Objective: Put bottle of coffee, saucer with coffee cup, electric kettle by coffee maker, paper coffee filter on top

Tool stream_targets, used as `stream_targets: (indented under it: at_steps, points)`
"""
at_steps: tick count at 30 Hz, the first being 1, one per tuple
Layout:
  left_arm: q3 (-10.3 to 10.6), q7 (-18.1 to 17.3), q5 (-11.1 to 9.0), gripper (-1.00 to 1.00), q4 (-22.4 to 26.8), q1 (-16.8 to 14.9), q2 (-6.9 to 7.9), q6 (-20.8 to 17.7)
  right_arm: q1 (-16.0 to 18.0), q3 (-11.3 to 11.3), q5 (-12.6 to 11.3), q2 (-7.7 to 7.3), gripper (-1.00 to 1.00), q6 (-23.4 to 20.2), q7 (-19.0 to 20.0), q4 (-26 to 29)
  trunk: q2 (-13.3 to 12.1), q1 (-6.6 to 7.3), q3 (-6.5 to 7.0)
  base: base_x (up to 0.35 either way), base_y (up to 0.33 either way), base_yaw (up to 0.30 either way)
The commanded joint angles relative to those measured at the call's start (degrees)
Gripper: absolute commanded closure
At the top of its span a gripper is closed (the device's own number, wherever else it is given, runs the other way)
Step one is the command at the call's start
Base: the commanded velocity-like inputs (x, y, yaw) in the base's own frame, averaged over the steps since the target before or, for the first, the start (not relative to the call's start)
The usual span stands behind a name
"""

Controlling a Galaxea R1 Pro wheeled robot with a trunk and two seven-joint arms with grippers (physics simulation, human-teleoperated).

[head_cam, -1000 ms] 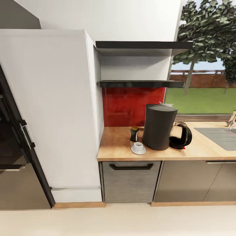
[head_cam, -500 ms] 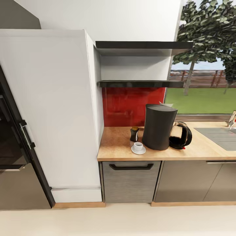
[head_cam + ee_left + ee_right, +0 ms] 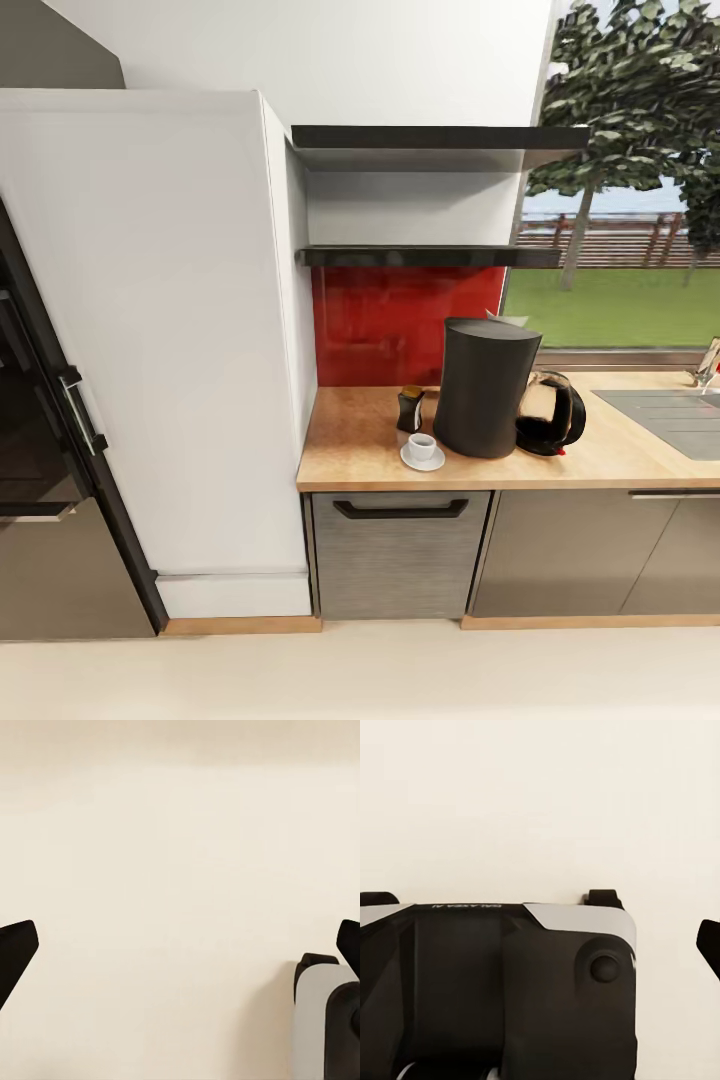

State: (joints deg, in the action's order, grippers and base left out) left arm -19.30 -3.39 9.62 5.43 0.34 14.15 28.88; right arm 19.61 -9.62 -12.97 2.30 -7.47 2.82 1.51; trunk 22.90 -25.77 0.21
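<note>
Coffee maker [image 3: 485, 388] on the kitchen countertop [image 3: 350, 445]; bottle of coffee [image 3: 410, 408] and coffee cup [image 3: 422, 446] on saucer [image 3: 423, 459] beside it, electric kettle [image 3: 550, 413] touching its other side. Left gripper [image 3: 180, 945] spread wide, holding nothing; right gripper's state cannot be told.

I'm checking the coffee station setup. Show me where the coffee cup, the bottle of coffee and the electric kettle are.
coffee cup [image 3: 422, 446]: head view, on the white cup's side, on the saucer.
bottle of coffee [image 3: 410, 412]: head view, on the dark jar's body.
electric kettle [image 3: 550, 414]: head view, on the glass dome.
</note>
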Motion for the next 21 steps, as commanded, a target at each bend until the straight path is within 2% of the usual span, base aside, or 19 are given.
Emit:
stream_targets:
  at_steps: [1,6,15,21]
  points:
    - [-0.5,-0.27,0.38,-1.0,0.06,0.04,0.0,0.06,-0.01,-0.48,-0.56,-0.01,-1.0,-0.24,0.05,0.07,0.03,-0.02,0.0,0.0,0.0,0.0]
    - [-0.48,-0.19,0.38,-1.0,0.03,0.04,0.0,0.04,-0.01,-0.5,-0.44,-0.15,-1.0,0.28,0.0,0.07,0.03,-0.02,0.0,0.0,0.0,0.0]
    - [-0.63,-0.05,0.32,-1.0,-0.07,0.07,0.0,-0.06,-0.01,-0.6,-0.34,-1.35,-1.0,4.3,-0.01,0.09,0.03,-0.02,0.0,0.0,0.0,0.0]
    - [-0.71,-0.04,0.31,-1.0,-0.25,0.06,-0.05,-0.17,-0.01,-0.57,-0.46,-1.27,-1.0,4.78,-0.01,0.15,0.03,-0.02,0.0,0.0,0.0,0.0]
